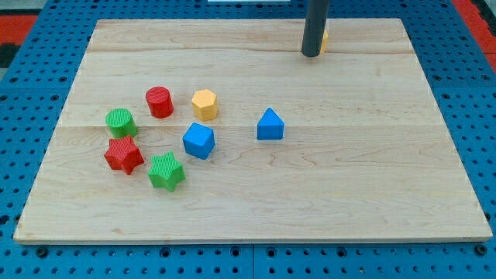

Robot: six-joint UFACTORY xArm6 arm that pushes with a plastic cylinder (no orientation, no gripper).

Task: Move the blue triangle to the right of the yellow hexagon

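1. Pale wooden board (pixel 372 178), lying on a blue perforated base (pixel 23 85); we carry no hand, only the dark rod, so nothing is spread, pressed or pinched.

2. Dark straight rod; my tip (pixel 311 55) rests near the board's top edge, well apart from every block but one.

3. Small yellow block (pixel 325 39), shape not readable, just beside my tip on the view's right, mostly hidden by the rod.

4. Blue plastic triangle (pixel 270 125): below my tip and slightly to the view's left, well apart from it.

5. Blue plastic cube (pixel 198 140), further left and lower than the triangle.

6. Yellow plastic hexagon (pixel 204 104), left of the triangle, below-left of my tip.

7. Red cylinder (pixel 159 101), green cylinder (pixel 121 122), red star (pixel 124 155), green star (pixel 166 171): clustered farthest from my tip, toward the view's lower left.
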